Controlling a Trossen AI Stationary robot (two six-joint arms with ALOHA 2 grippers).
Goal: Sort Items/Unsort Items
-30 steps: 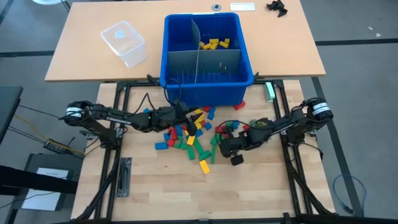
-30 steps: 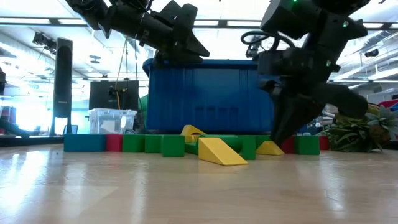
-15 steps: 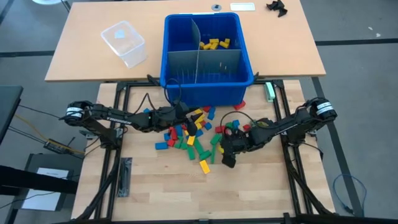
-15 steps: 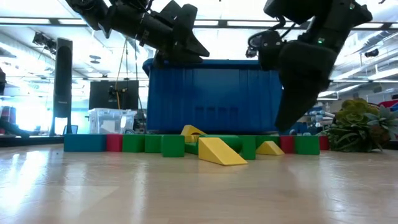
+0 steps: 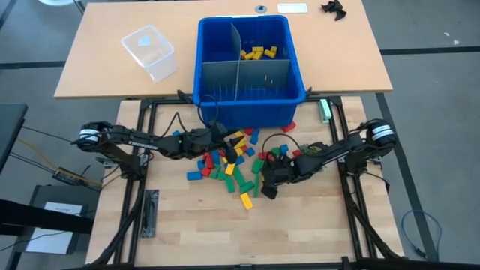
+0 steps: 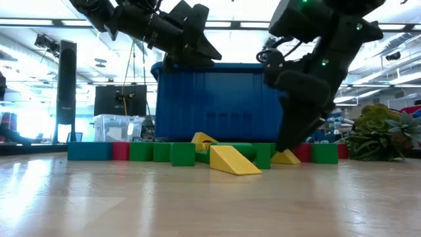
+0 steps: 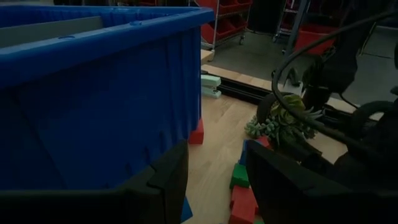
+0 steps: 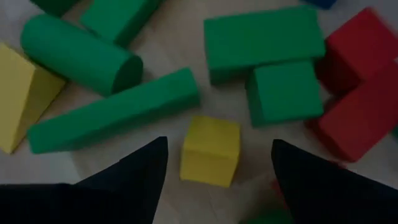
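Observation:
The items, small red, yellow, green and blue blocks (image 5: 229, 161), lie in a loose pile on the wooden table in front of the blue bin (image 5: 251, 105). More yellow blocks (image 5: 259, 52) lie in the bin's far right compartment. My right gripper (image 8: 219, 142) points steeply down at the pile's right edge (image 5: 266, 187). It is open, with one finger on either side of a yellow cube (image 8: 210, 151) that lies flat on the table among green blocks (image 8: 264, 43). My left gripper (image 7: 216, 149) hangs open and nearly level above the pile (image 5: 225, 139), close to the bin's front wall, with nothing between its fingers.
Grey divider sheets (image 5: 240, 75) split the bin. A clear plastic tub (image 5: 150, 51) stands on the far table at the left. A green plant-like toy (image 7: 283, 124) and a pale green object (image 5: 325, 110) lie at the right. Bare wood shows toward the near edge (image 5: 247, 240).
My right gripper has rolled about its own axis, and its tip has swung toward the table's left, over the pile's right edge. The blocks and my left gripper have kept still.

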